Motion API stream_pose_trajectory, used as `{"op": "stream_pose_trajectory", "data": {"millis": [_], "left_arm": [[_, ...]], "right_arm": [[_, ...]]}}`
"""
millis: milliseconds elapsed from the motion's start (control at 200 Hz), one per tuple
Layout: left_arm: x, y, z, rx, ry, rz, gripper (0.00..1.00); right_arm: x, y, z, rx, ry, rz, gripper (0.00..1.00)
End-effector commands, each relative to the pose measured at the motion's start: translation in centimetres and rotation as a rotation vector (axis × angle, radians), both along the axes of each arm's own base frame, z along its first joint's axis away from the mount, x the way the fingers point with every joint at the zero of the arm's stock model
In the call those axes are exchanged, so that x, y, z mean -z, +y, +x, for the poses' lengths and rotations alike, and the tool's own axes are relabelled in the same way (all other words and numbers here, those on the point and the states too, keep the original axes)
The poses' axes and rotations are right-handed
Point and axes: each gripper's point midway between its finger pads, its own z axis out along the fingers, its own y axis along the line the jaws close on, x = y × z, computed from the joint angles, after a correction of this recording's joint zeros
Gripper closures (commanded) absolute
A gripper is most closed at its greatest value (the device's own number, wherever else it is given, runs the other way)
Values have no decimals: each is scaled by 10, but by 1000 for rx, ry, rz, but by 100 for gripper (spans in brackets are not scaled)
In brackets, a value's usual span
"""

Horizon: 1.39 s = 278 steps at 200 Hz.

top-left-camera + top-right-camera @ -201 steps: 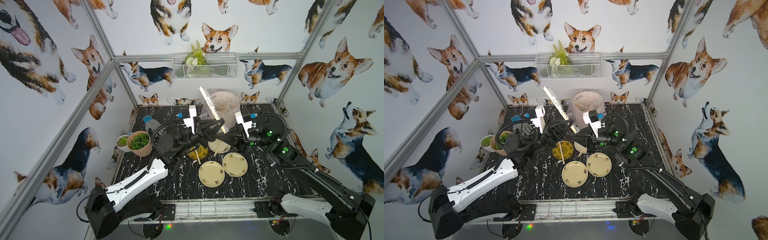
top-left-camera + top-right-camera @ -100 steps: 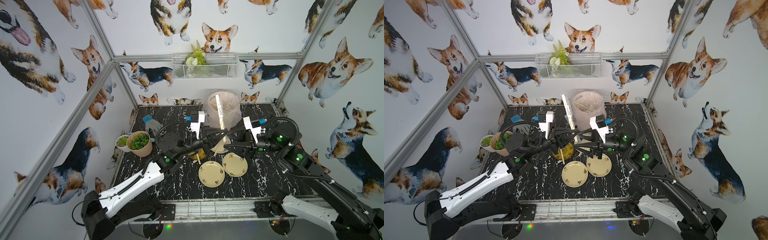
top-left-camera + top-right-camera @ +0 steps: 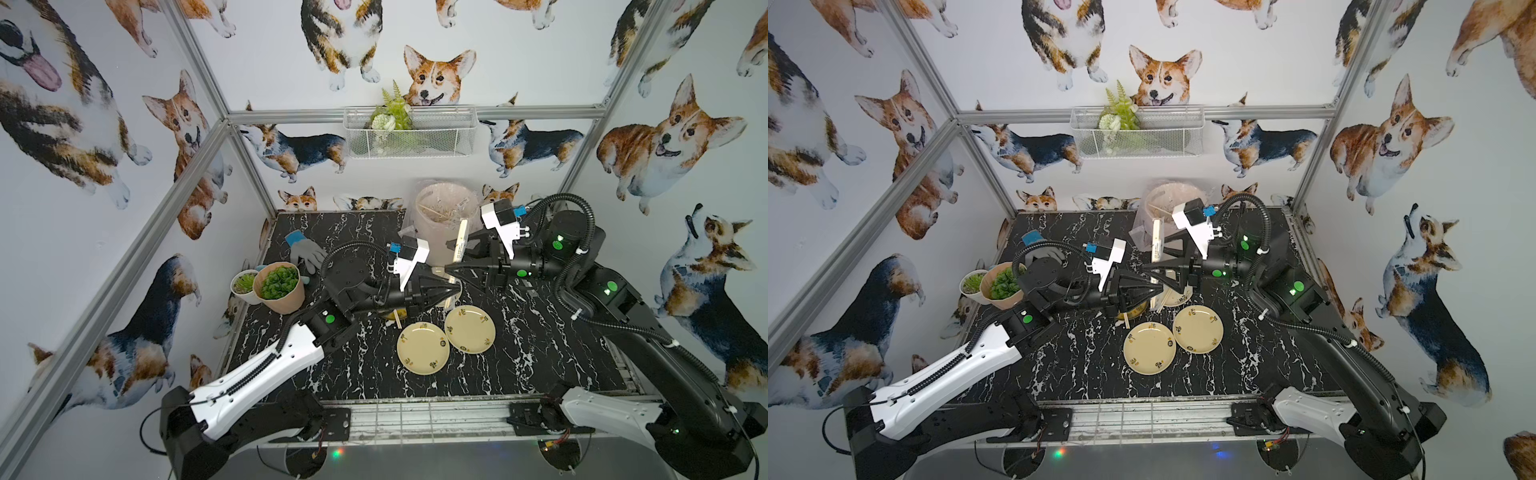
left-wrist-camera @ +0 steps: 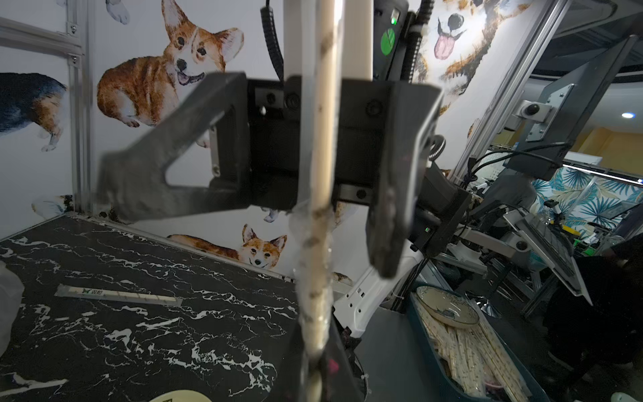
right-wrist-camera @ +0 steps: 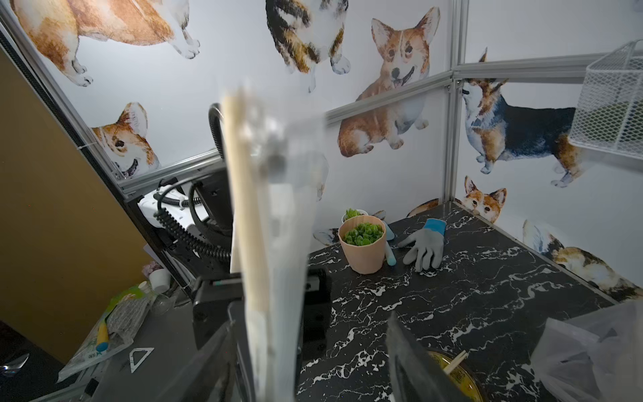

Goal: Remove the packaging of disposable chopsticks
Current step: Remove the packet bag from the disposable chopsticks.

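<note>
Left wrist: chopsticks (image 4: 322, 174) stand before right pincer (image 4: 248, 235).

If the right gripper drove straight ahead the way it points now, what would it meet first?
The right gripper would likely meet the wrapped chopsticks first, roughly upright between its open jaws; the left gripper grips their lower end.

Both top views look steeply down from high in front onto the whole table (image 3: 519, 353), left arm (image 3: 266, 365), right arm (image 3: 648, 353) and back wall (image 3: 374, 178). Each wrist view sits close behind its jaws, facing the other arm across the table. Both show the chopsticks (image 4: 322, 174) close up and blurred.
</note>
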Motion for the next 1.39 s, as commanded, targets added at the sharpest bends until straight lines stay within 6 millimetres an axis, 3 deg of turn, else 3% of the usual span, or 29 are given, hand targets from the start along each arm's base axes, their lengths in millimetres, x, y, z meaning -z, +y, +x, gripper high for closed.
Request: {"op": "stream_pose_trajectory", "data": {"millis": [0,40,75,170,410,425,541,706,861,941,1016,1151,1387], "left_arm": [[11,0,-6,28,-30,37,100],[14,0,-5,24,-23,47,100],[16,-1,-5,26,-20,50,100],[17,-1,-3,15,-14,45,100],[16,-2,3,-12,-8,34,100],[16,-2,4,-14,-7,35,100],[18,-4,5,-12,0,36,100],[19,-5,5,-6,7,34,100],[18,-4,7,-20,4,34,100],[16,-2,13,-63,1,27,100],[6,2,17,-99,-15,3,100],[-14,9,28,-179,-46,-53,100],[-31,17,48,-292,-54,-130,100]], "right_arm": [[-9,7,7,-10,17,5,62],[-11,8,7,-18,16,6,75],[-12,9,6,-28,17,10,78],[-14,7,4,-27,18,28,62],[-12,4,3,-10,15,49,62],[-20,-3,-5,-8,-6,66,62],[-24,-8,-5,15,-28,90,62],[-32,-12,-4,43,-51,115,67],[-29,-9,0,43,-31,120,84],[-19,-6,2,33,4,115,100],[-7,-3,4,24,61,128,100],[35,6,4,-8,187,127,100],[80,19,-13,-4,207,93,100]]}}
